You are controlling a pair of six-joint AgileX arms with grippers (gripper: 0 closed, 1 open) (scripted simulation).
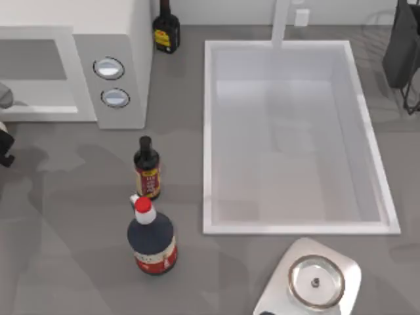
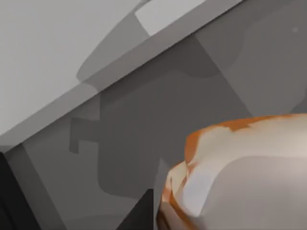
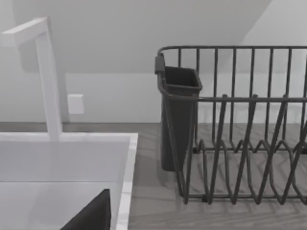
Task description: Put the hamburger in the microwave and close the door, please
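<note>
The hamburger, tan-orange and pale on top, looms very close in the left wrist view, above the grey counter and beside a white panel edge. The microwave stands at the back left with two silver knobs. Its white-framed front with a grey window faces the counter, and I cannot tell whether the door is open. My left gripper sits at the table's far left edge, just in front of the microwave. My right arm is at the front, its camera facing the back right.
A white sink with a faucet fills the middle and right. Two dark sauce bottles stand left of it, a third by the microwave. A dark dish rack is at the back right and a silver-topped scale at the front.
</note>
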